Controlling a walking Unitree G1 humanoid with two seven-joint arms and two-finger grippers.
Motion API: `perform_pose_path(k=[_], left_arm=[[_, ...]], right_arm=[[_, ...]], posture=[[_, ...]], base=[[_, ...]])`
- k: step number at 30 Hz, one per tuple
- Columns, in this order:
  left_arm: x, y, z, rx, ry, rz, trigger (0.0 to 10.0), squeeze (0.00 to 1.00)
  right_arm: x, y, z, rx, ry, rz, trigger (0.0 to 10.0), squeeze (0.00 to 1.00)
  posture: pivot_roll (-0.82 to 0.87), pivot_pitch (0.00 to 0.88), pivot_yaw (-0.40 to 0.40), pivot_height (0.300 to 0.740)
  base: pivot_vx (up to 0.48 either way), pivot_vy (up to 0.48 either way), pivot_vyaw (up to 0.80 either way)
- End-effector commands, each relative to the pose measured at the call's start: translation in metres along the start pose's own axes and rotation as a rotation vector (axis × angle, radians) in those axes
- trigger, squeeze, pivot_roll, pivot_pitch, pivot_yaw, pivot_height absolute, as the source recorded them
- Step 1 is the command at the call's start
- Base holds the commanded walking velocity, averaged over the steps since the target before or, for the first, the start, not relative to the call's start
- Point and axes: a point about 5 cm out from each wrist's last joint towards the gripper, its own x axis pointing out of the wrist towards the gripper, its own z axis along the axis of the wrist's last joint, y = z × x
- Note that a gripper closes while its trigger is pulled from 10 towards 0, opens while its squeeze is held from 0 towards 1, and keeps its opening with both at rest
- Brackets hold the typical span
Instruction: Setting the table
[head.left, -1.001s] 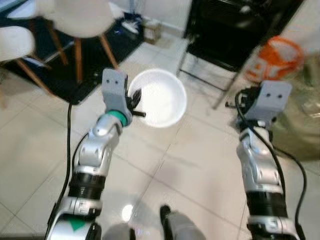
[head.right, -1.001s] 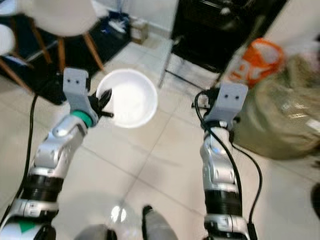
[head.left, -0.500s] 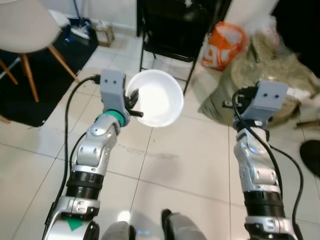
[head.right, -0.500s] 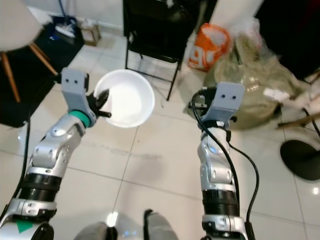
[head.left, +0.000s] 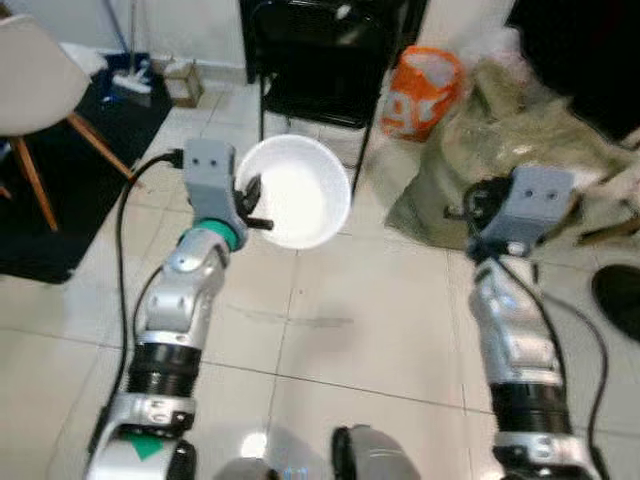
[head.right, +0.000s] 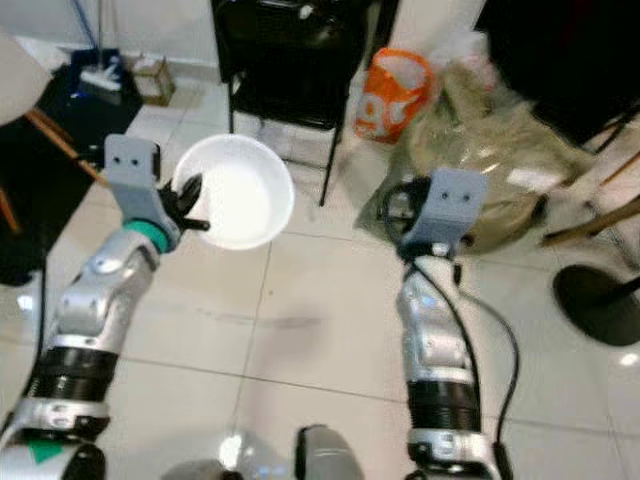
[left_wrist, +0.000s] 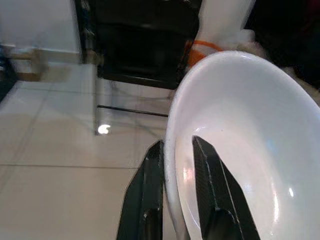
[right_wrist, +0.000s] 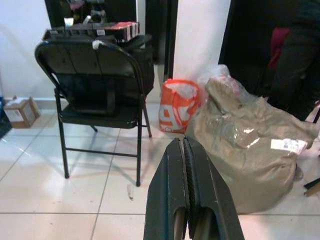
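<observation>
The left hand (left_wrist: 172, 187) is clamped on the rim of a white bowl (head.left: 298, 193), one finger inside and one outside, holding it up in front of the robot above the tiled floor (head.left: 330, 320). The right hand (right_wrist: 187, 200) is empty, its fingers pressed together, pointing toward a black folding chair (right_wrist: 95, 85) and an orange bag (right_wrist: 177, 105). This looks like the carrying step: no table is in sight, so the next move calls for finding one and keeping the bowl level.
</observation>
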Motion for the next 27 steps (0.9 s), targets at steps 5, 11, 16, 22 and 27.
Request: perform_pose_path(k=[5,11,16,22,27], left_arm=[[-0.0019,0.0059,-0.0016,0.008,0.003,0.019,10.0,0.00],[-0.0018,0.0059,-0.0021,0.005,0.001,0.019,10.0,0.00],[-0.0018,0.0058,-0.0021,0.004,0.002,0.020,10.0,0.00],[-0.0016,0.0056,-0.0020,0.003,0.002,0.019,10.0,0.00],[-0.0014,0.0057,-0.0021,0.003,0.003,0.020,10.0,0.00]], right_arm=[[-0.0011,0.0009,-0.0011,-0.001,0.004,0.002,10.0,0.00],[-0.0011,0.0009,-0.0011,-0.001,0.003,0.003,10.0,0.00],[-0.0010,0.0010,-0.0011,-0.001,0.004,0.003,10.0,0.00],[-0.0009,0.0011,-0.0010,-0.001,0.005,0.003,10.0,0.00],[-0.0007,0.0013,-0.0014,0.011,0.010,0.002,10.0,0.00]], posture=[[0.09,0.070,0.045,0.740],[0.09,0.071,0.044,0.740],[0.09,0.072,0.043,0.740],[0.09,0.072,0.042,0.740],[0.09,0.072,0.043,0.740]], base=[[0.480,0.000,0.00],[0.480,0.000,0.00],[0.480,0.000,0.00],[0.480,0.000,0.00],[0.480,0.000,-0.48]])
